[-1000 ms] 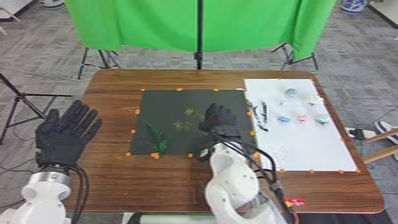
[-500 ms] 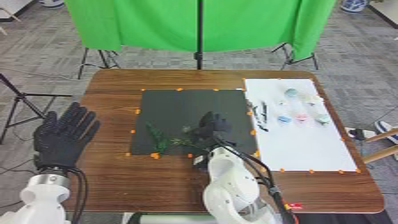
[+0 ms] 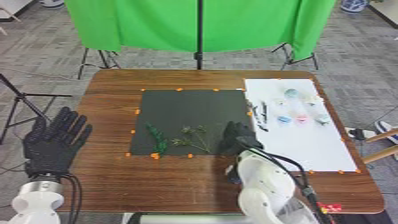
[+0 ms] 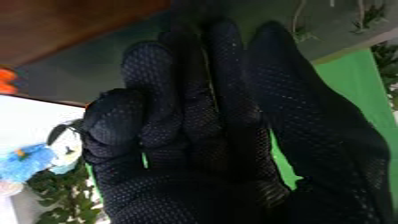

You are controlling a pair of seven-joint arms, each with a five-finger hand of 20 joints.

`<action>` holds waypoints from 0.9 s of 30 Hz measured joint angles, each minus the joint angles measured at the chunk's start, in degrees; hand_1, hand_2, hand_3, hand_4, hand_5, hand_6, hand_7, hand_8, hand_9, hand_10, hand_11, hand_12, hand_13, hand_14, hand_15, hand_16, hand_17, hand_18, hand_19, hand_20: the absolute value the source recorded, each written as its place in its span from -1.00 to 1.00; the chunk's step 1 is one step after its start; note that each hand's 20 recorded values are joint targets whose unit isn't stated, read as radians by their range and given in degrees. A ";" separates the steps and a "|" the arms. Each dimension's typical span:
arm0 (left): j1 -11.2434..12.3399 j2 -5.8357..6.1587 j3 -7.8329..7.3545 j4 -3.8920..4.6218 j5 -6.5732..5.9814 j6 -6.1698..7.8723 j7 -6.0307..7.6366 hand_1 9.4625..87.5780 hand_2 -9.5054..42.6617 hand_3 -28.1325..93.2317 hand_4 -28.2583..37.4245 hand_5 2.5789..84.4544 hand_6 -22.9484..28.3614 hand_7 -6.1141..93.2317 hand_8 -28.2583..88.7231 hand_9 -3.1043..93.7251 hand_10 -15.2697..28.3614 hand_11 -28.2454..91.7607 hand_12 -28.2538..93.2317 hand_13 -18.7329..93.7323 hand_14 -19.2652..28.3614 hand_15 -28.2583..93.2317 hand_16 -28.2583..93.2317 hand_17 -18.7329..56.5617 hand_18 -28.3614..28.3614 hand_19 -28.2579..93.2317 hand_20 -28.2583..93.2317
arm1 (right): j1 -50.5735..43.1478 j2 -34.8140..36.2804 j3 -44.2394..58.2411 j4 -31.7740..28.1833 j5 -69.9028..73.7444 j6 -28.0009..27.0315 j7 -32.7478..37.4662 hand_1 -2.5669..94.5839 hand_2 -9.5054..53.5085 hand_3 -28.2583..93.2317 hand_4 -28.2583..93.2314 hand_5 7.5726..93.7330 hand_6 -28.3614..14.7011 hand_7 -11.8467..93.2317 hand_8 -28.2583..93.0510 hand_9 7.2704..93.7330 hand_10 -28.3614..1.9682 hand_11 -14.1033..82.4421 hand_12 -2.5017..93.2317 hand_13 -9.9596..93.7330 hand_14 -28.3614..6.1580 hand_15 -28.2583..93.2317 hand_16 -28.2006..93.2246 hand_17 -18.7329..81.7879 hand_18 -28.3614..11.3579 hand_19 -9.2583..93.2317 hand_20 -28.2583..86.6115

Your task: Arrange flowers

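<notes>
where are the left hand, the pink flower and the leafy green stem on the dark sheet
left hand (image 3: 53,149): head view, on its palm area
pink flower (image 3: 303,118): head view, on the middle of its bloom
leafy green stem (image 3: 157,138): head view, about midway along its leaves

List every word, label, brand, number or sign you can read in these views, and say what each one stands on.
No text can be read.
Dark marks on the white sheet, along its left side: too small to tell whether they are writing.
Red tag by the right arm: any print is too small to read.
</notes>
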 measured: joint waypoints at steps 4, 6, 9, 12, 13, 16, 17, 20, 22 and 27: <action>-0.41 -0.01 0.31 0.55 0.07 -0.34 -0.22 -0.50 -0.19 0.66 -1.00 0.11 0.23 -0.59 -0.65 -0.08 0.38 -0.15 -0.30 -0.10 0.45 0.08 -0.60 -0.60 0.53 -0.01 -0.25 | -0.75 -0.36 -0.51 -0.33 -1.05 -0.12 -1.90 0.33 -0.94 0.60 -0.95 0.54 0.07 -0.31 -0.32 0.69 -0.10 -0.39 0.04 0.46 -0.10 0.41 0.16 0.14 -0.82 0.99 0.04; -0.76 -0.01 0.52 0.87 0.07 -0.35 -0.38 -0.50 -0.19 0.66 -1.00 0.11 0.23 -0.59 -0.65 -0.08 0.38 -0.15 -0.30 -0.10 0.45 0.08 -0.60 -0.60 0.53 -0.02 -0.26 | -0.82 -0.68 -0.95 -0.29 -1.63 -0.77 -3.11 0.33 -0.94 0.60 -0.95 0.54 0.08 -0.31 -0.32 0.70 -0.08 -0.38 0.05 0.47 -0.09 0.40 0.17 0.14 -0.82 0.99 0.04; -1.29 -0.01 0.74 1.21 0.08 -0.42 -0.75 -0.50 -0.19 0.66 -1.00 0.11 0.23 -0.59 -0.65 -0.08 0.38 -0.15 -0.29 -0.10 0.45 0.08 -0.60 -0.60 0.53 -0.02 -0.26 | -0.67 -1.31 -1.64 -0.32 -1.94 -2.33 -4.11 0.33 -0.95 0.60 -0.94 0.54 0.09 -0.31 -0.32 0.70 -0.07 -0.38 0.06 0.47 -0.08 0.40 0.18 0.13 -0.82 0.98 0.04; -1.57 0.03 0.81 1.32 0.12 -0.44 -1.05 -0.50 -0.19 0.66 -1.00 0.11 0.23 -0.59 -0.65 -0.07 0.38 -0.15 -0.29 -0.10 0.45 0.08 -0.60 -0.60 0.53 -0.02 -0.26 | -0.49 -1.81 -2.68 -0.23 -2.09 -3.16 -4.70 0.32 -0.94 0.60 -0.95 0.55 0.10 -0.30 -0.32 0.70 -0.08 -0.38 0.07 0.47 -0.09 0.40 0.18 0.13 -0.82 0.98 0.04; -1.64 0.06 0.87 1.37 0.12 -0.44 -1.11 -0.50 -0.19 0.66 -1.00 0.11 0.23 -0.59 -0.65 -0.07 0.38 -0.15 -0.29 -0.10 0.45 0.08 -0.60 -0.60 0.53 -0.02 -0.26 | -0.43 -1.98 -3.08 -0.15 -2.15 -3.33 -4.86 0.32 -0.94 0.60 -0.95 0.55 0.10 -0.30 -0.32 0.71 -0.08 -0.38 0.07 0.48 -0.10 0.40 0.18 0.13 -0.82 0.98 0.04; -1.70 0.16 1.11 1.48 0.01 -0.42 -1.13 -0.50 -0.19 0.65 -1.00 0.11 0.23 -0.59 -0.65 -0.07 0.38 -0.15 -0.30 -0.10 0.45 0.08 -0.59 -0.60 0.53 -0.02 -0.26 | -0.25 -2.66 -4.05 0.21 -2.42 -3.70 -5.43 0.31 -0.94 0.60 -0.95 0.54 0.10 -0.30 -0.32 0.70 -0.07 -0.38 0.07 0.48 -0.10 0.40 0.18 0.13 -0.82 0.98 0.04; -1.70 0.20 1.19 1.49 -0.03 -0.42 -1.13 -0.50 -0.18 0.65 -1.00 0.11 0.23 -0.59 -0.65 -0.07 0.38 -0.15 -0.30 -0.10 0.45 0.07 -0.59 -0.60 0.53 -0.02 -0.26 | -0.21 -2.93 -4.31 0.36 -2.54 -3.78 -5.61 0.31 -0.94 0.60 -0.95 0.54 0.10 -0.30 -0.32 0.71 -0.07 -0.38 0.07 0.48 -0.09 0.40 0.18 0.13 -0.82 0.98 0.04; -1.66 0.25 1.34 1.50 -0.04 -0.41 -1.13 -0.50 -0.18 0.65 -1.00 0.11 0.23 -0.58 -0.65 -0.07 0.38 -0.15 -0.29 -0.10 0.45 0.07 -0.59 -0.60 0.53 -0.02 -0.25 | -0.12 -3.72 -4.93 0.81 -2.90 -3.89 -6.02 0.31 -0.94 0.60 -0.95 0.54 0.10 -0.30 -0.32 0.70 -0.07 -0.38 0.07 0.48 -0.10 0.40 0.18 0.13 -0.82 0.98 0.05; -1.62 0.25 1.36 1.50 -0.04 -0.41 -1.15 -0.50 -0.18 0.65 -1.00 0.11 0.23 -0.59 -0.65 -0.07 0.38 -0.15 -0.29 -0.10 0.45 0.07 -0.59 -0.60 0.53 -0.02 -0.25 | -0.07 -4.13 -5.25 1.03 -2.99 -3.89 -6.08 0.31 -0.94 0.60 -0.95 0.54 0.10 -0.30 -0.32 0.70 -0.07 -0.38 0.07 0.48 -0.09 0.40 0.18 0.13 -0.83 0.98 0.05; -1.44 0.25 1.36 1.46 -0.04 -0.41 -1.21 -0.50 -0.18 0.65 -1.00 0.11 0.23 -0.59 -0.65 -0.07 0.38 -0.15 -0.29 -0.10 0.45 0.08 -0.59 -0.60 0.53 -0.02 -0.25 | -0.03 -4.78 -5.82 1.38 -3.08 -3.78 -6.11 0.29 -0.92 0.59 -0.95 0.54 0.10 -0.31 -0.33 0.70 -0.08 -0.39 0.05 0.48 -0.12 0.40 0.17 0.14 -0.83 0.98 0.05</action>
